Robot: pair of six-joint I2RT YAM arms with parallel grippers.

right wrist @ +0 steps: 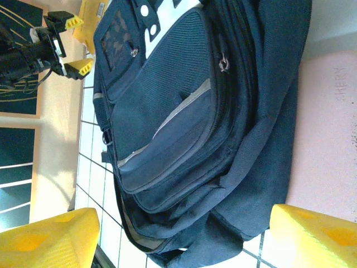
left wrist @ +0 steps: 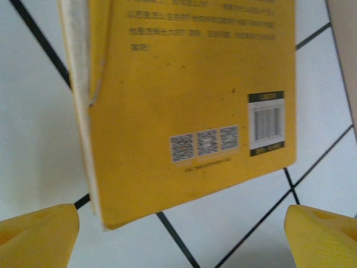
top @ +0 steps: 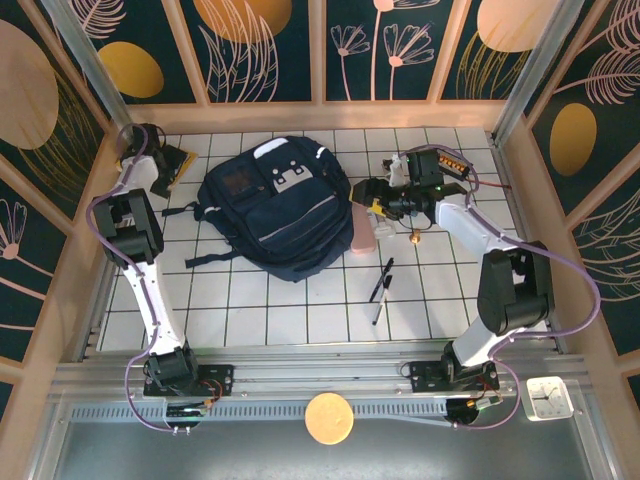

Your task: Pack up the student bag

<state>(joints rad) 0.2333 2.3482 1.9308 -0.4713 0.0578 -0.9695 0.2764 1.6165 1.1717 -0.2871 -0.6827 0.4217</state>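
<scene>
In the overhead view I see the student bag [top: 275,210] lying flat on the white tiled table [top: 300,315]. It is in the upper middle of the frame, with its front pocket facing up and dark straps trailing off its left side.

My left gripper [top: 165,162] is in the upper left, well apart from the bag, over a yellow book [left wrist: 189,95]. On the left wrist camera the book's back cover takes the upper part of the frame, with a barcode and three square codes. The yellow fingertips [left wrist: 39,234] sit in the bottom corners, spread wide. Between them are only tile and the book's lower corner, so those jaws stand open and hold nothing.

My right gripper [top: 374,206] is right of centre, just beside the bag's right edge. On the right wrist camera the navy fabric runs across the frame, and a flat pink item [right wrist: 329,128] lies against the bag at the right side. Here too the yellow fingers [right wrist: 50,234] are far apart in the lower corners, open and empty, not touching the bag.

Dark pens [top: 382,283] lie on the tiles below the right gripper, apart from the bag.
</scene>
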